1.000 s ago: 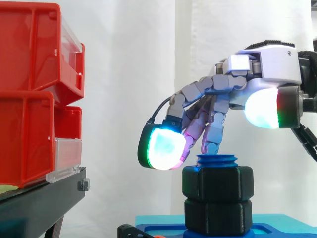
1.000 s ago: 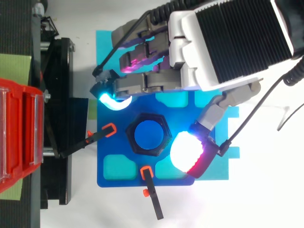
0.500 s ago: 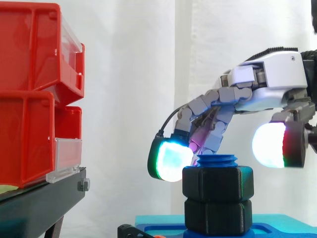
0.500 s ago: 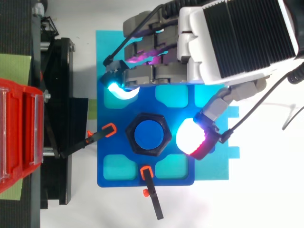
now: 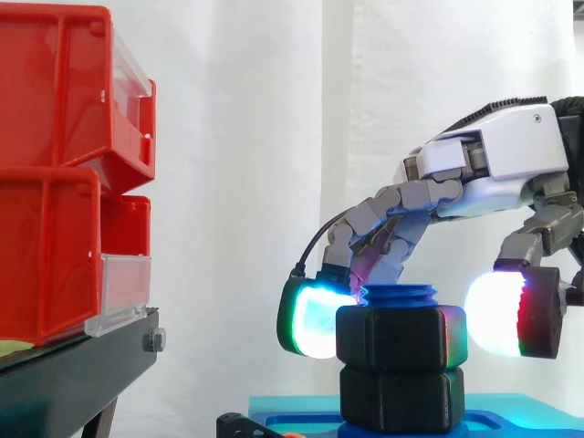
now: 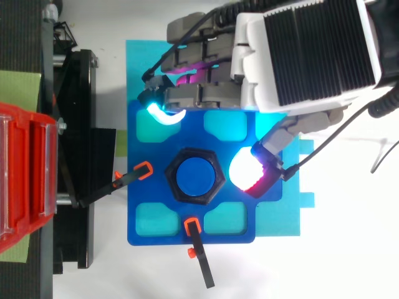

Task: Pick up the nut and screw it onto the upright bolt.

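Black hex nut (image 5: 401, 339) sits on the upright blue bolt (image 5: 400, 294), threaded end showing just above the nut's top face; from above, the bolt's round blue end is ringed by the nut (image 6: 173, 176). Directly under the nut is a second black hex piece (image 5: 400, 397), and the two touch. The bolt stands at the centre of a blue plate (image 6: 134, 187), which lies on a cyan mat (image 6: 137, 62). Two clamps with orange tips, one at the plate's left edge (image 6: 128, 177) and one at its lower edge (image 6: 198, 249), point at the nut. The hand (image 5: 493, 164) hangs over the bolt from the right, bent fingers spread to straddle the nut without closing on it. A cyan-green fingertip pad (image 5: 315, 319) is level with the nut; the top view shows it (image 6: 161, 113) off one corner, apart from the nut. The white-and-red thumb pad (image 5: 497, 326) is level with the nut on its right, just beside it (image 6: 245, 171); contact cannot be told. To the left, well apart, red bins (image 5: 64, 182) with clear plastic fronts stand stacked on a black stand (image 5: 73, 374). White curtain (image 5: 255, 137) behind.
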`<move>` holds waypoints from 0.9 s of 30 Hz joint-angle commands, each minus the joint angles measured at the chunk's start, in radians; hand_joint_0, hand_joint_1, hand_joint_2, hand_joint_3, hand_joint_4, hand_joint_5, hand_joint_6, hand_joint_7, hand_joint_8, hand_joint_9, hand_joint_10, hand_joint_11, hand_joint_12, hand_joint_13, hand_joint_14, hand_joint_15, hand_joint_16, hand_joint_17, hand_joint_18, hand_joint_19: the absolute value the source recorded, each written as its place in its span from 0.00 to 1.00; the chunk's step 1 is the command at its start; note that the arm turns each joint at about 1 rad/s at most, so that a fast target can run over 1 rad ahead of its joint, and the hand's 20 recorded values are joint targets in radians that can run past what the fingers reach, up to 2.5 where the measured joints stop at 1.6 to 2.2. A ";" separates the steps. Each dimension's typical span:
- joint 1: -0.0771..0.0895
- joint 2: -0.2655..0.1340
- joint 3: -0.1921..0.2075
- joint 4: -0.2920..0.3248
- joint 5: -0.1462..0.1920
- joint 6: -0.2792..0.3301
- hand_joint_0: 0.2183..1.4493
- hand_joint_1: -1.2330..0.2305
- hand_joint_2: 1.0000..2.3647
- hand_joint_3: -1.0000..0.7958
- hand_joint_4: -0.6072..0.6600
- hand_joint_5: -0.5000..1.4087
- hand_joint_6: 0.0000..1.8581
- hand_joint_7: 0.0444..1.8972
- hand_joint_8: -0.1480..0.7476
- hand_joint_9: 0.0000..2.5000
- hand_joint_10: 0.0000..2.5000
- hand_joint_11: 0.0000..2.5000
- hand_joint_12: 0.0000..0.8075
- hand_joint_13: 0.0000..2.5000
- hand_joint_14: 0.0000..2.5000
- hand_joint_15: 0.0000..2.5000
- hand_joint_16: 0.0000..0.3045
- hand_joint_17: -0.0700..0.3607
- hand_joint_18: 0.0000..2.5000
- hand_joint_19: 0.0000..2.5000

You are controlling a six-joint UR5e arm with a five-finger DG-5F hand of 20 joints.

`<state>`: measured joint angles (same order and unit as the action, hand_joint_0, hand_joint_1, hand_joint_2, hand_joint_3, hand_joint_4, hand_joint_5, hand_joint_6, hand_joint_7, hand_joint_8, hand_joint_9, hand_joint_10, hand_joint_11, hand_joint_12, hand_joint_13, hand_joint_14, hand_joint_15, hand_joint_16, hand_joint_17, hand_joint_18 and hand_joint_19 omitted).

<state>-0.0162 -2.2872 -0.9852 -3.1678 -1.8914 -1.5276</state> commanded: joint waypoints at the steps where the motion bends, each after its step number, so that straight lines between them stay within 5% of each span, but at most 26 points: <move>1: 0.007 0.000 0.000 -0.001 0.012 0.007 0.15 0.42 0.00 0.28 0.64 0.16 0.27 0.36 0.51 0.31 0.00 0.00 0.50 0.20 0.00 0.00 0.20 0.47 0.17 0.01; 27: 0.059 0.000 -0.036 0.008 0.080 0.121 0.16 0.43 0.00 0.28 0.65 0.16 0.27 0.38 0.51 0.29 0.00 0.00 0.50 0.19 0.00 0.00 0.20 0.47 0.16 0.01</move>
<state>0.0390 -2.2875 -1.0177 -3.1654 -1.8168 -1.4191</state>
